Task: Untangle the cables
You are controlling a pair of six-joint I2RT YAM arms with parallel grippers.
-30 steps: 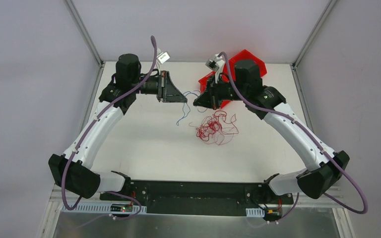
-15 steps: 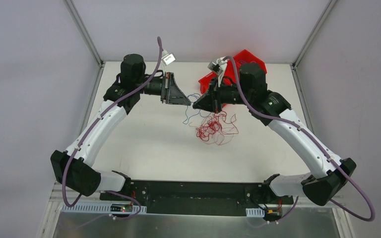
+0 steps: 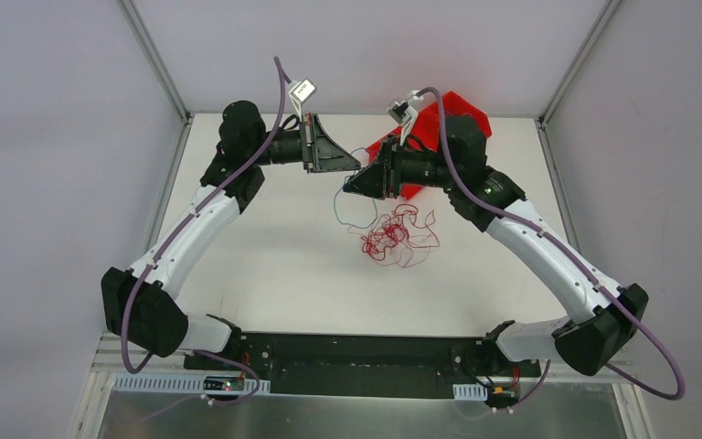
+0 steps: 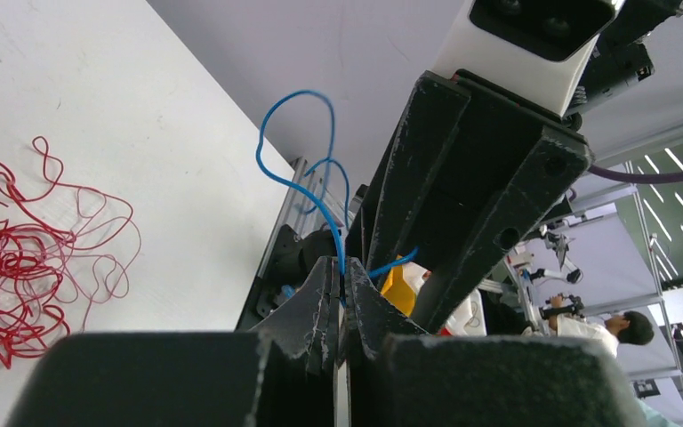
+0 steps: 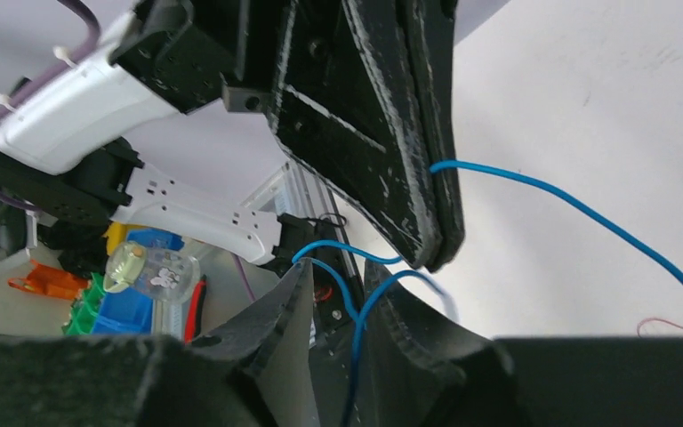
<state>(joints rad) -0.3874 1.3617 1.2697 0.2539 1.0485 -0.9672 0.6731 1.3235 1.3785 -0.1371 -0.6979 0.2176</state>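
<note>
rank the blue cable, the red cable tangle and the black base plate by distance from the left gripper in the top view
1. blue cable, pinched in the left gripper
2. red cable tangle, on the table toward the arm bases
3. black base plate, at the near edge

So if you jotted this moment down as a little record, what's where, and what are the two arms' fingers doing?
left fingers: shut, pinching the blue wire
right fingers: apart, with the blue wire running loosely between them
blue wire: held up, dangling in loops under the two sets of fingers
red wires: tangled heap lying on the table, nothing gripping them
red bin: far side of the table, partly hidden behind the right arm
</note>
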